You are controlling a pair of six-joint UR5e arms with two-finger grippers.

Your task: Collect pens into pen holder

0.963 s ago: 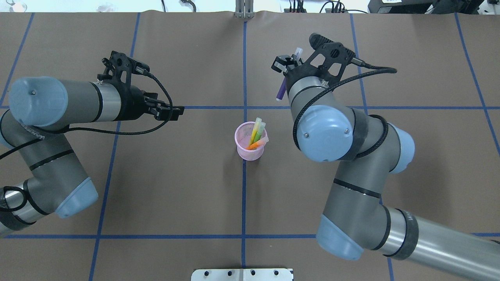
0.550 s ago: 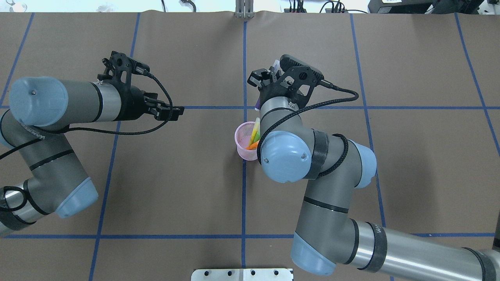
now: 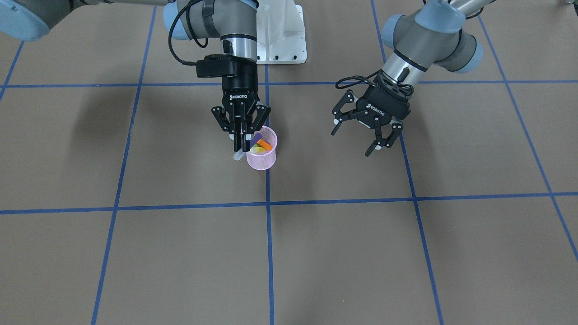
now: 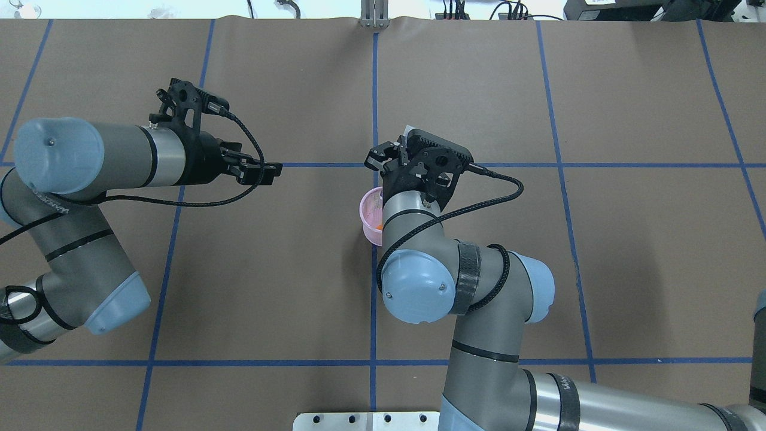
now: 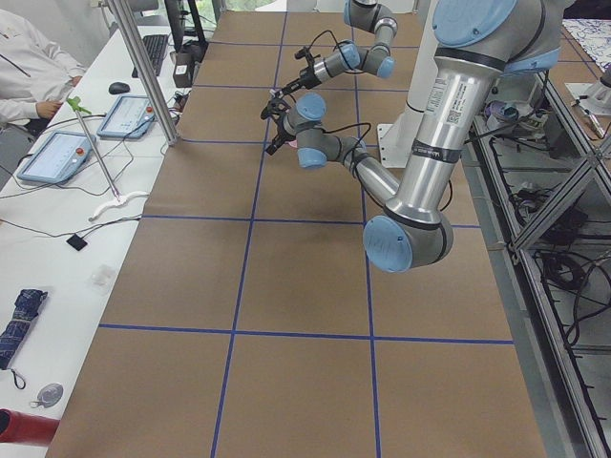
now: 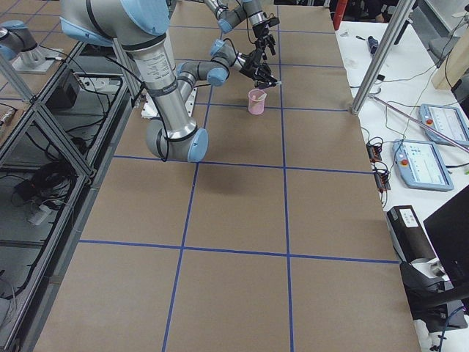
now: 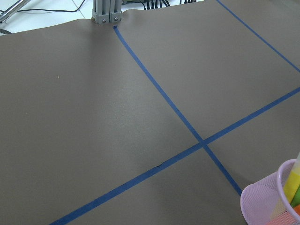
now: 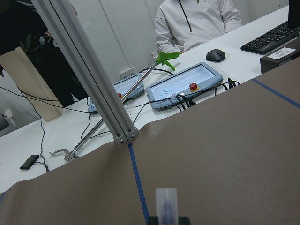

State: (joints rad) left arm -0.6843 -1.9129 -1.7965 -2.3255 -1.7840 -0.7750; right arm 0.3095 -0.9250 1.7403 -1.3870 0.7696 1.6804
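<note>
The pink mesh pen holder (image 3: 263,160) stands at the table's middle, with an orange pen (image 3: 264,145) and a light green pen (image 3: 258,149) inside. My right gripper (image 3: 241,147) points down at the holder's rim, shut on the purple pen (image 3: 256,136). That pen lies tilted, purple end over the holder's mouth, pale cap (image 3: 237,156) outside it. In the overhead view my right wrist hides most of the holder (image 4: 369,209). My left gripper (image 3: 351,143) is open and empty, off to the holder's side. The left wrist view shows the holder (image 7: 265,202) at its lower right corner.
Blue tape lines cross the brown table cover. A white base plate (image 3: 282,43) sits at the robot's side. A metal bracket (image 4: 374,23) and an aluminium post (image 8: 93,79) stand at the far edge. Beyond it are teach pendants (image 8: 185,86) and a seated person.
My right arm has swung left and toward the robot with the purple pen, from beyond the holder to right over it. The left arm has not moved.
</note>
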